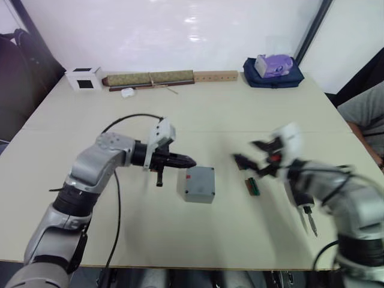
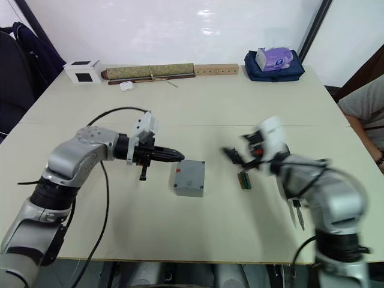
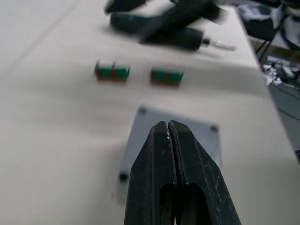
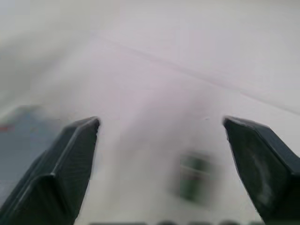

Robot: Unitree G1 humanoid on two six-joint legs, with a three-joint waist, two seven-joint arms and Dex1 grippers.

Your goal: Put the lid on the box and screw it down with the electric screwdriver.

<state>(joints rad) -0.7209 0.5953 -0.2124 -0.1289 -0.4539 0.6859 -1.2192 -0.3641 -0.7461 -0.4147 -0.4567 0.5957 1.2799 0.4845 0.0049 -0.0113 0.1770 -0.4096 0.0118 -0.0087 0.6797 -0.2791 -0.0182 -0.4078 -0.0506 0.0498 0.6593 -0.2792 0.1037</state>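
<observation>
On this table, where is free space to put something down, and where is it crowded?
Free: the near strip in front of the grey box, and the wide middle band between it and the far-edge items. Crowded: right of the box, where green strips, screwdriver and right pincer lie close.

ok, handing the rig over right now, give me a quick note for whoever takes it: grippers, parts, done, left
Left gripper: shut, empty, hovering just left of the grey square closed box at table centre.
Right gripper: open, empty, above the small green strips right of the box.
Grey lid: already on the box, corner screw holes visible; whether any screws are in cannot be told.
Black pen-shaped electric screwdriver: lying on the beige table near the right arm, not held.
Done: lid placed.
Left: pick up the screwdriver and drive the corners.
</observation>
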